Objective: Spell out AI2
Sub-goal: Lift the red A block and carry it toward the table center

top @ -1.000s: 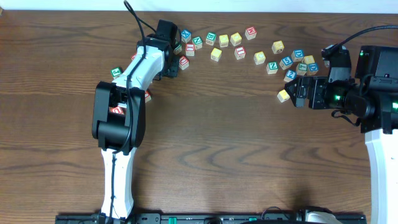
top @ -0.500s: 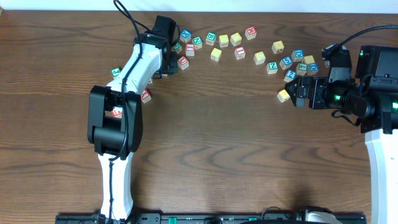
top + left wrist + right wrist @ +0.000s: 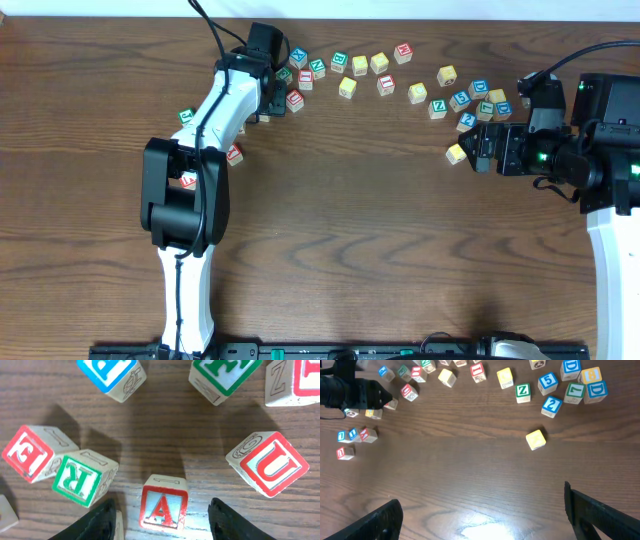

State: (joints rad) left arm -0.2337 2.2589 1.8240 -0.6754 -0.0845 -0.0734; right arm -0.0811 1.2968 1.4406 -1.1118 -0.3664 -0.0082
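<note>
The A block (image 3: 163, 506) sits on the bench (image 3: 165, 435) just beside the R block (image 3: 85, 477), its red A facing up; a cube, it has no long axis. The left jaws stand open on either side of it, I think to take the first letter; the right jaws, far from the R block, are open too.

We find the A block (image 3: 163, 507) on the surface (image 3: 165, 425), between the fingers of the left pincer (image 3: 163, 521). The R block (image 3: 82, 479) lies just left of it, the E block (image 3: 27, 453) just beyond R. The U block (image 3: 270, 462) sits right and slightly behind, apart.
</note>
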